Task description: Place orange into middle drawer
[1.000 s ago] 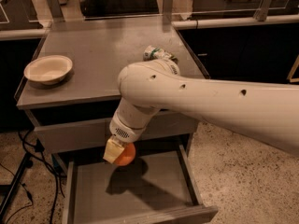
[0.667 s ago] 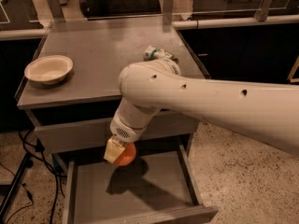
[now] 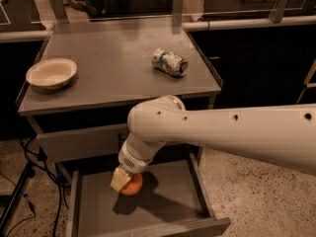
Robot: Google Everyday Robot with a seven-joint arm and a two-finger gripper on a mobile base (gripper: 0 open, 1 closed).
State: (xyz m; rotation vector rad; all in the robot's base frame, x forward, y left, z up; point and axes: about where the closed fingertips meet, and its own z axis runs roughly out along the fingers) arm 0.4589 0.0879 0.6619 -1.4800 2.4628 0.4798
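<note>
orange [image 3: 133, 184]: in the open drawer [image 3: 170, 199], toward its back | gripper [image 3: 126, 181]: down in the drawer, fingers hold the orange | arm [image 3: 222, 132]: comes from the drawer's right | bowl [image 3: 51, 73], can [image 3: 169, 61]: on the top [image 3: 108, 43] above the drawer, well apart

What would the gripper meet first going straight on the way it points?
The gripper, low over the middle drawer, points down: its held orange would likely touch the drawer's bare floor first; depth unclear.
</note>
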